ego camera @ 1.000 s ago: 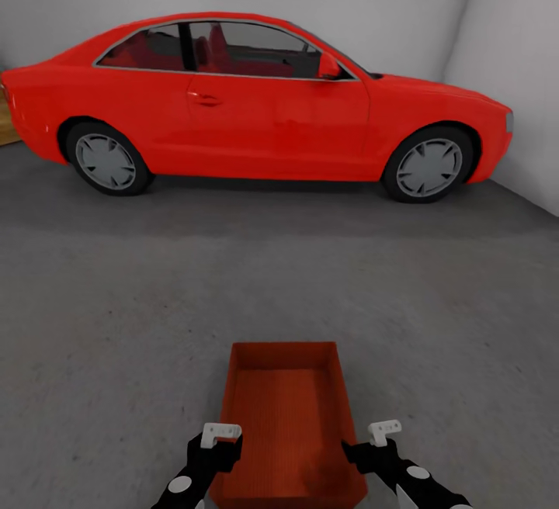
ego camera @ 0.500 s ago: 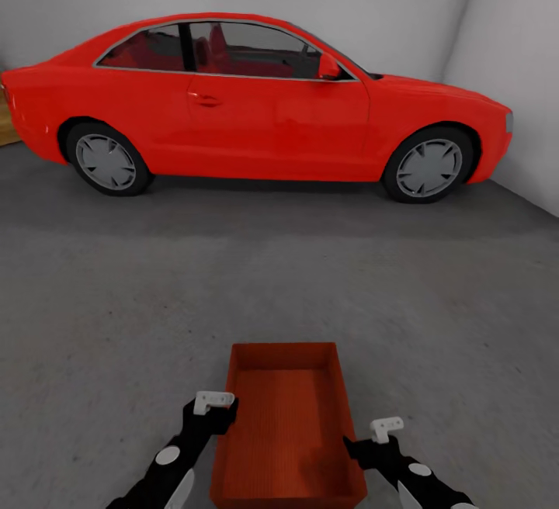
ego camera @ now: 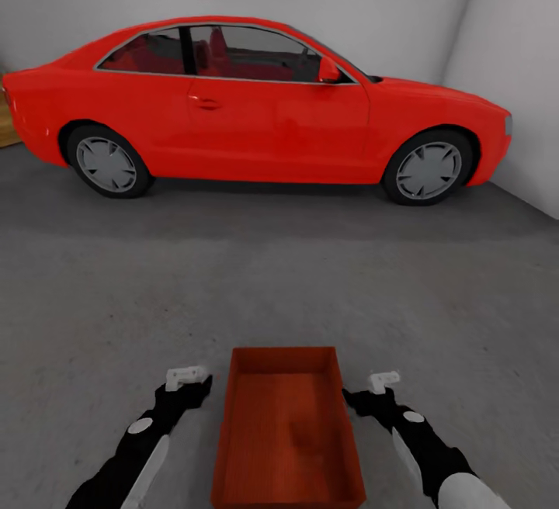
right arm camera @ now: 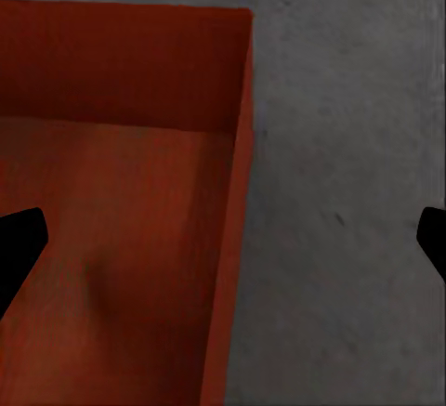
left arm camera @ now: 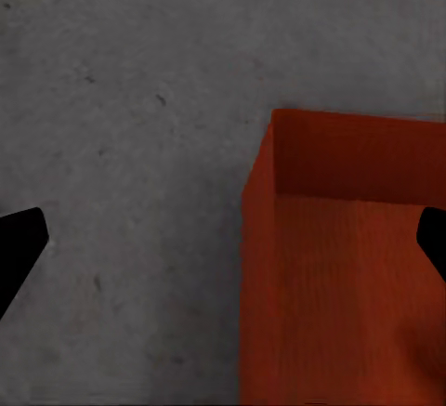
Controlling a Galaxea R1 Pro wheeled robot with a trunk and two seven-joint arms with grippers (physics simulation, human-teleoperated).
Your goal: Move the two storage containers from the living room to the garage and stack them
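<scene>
You are in the garage: a dark grey, slightly rough floor point(ego camera: 233, 284) runs out in front of you to plain white walls point(ego camera: 373, 5), and a red car point(ego camera: 256, 105) stands side-on across the far end, nose toward the right-hand wall. A sliver of wood panelling point(ego camera: 6, 125) shows at the far left behind the car's tail.

One storage container point(ego camera: 287, 431) sits on that floor directly before you, open side up and long axis pointing away from you (its inside looks bare, ribbed along the bottom). Your left tool point(ego camera: 186, 379) hovers just off the container's left wall with a strip of floor between them; your right tool point(ego camera: 382, 382) hovers just beside the right wall, also not touching. Both forearms reach forward and down from the lower corners, slanting inward toward the container's long sides.

In the left wrist view the two dark fingertips point(left arm camera: 19, 248) stand wide apart, with the container's corner point(left arm camera: 344, 267) and bare floor between them. In the right wrist view the fingertips point(right arm camera: 20, 239) are likewise spread, straddling the container's wall point(right arm camera: 232, 239); neither tool grips anything.

The container's near end is cut off by the lower edge of the head view, and a faint dark smudge on its bottom is too soft to identify.
</scene>
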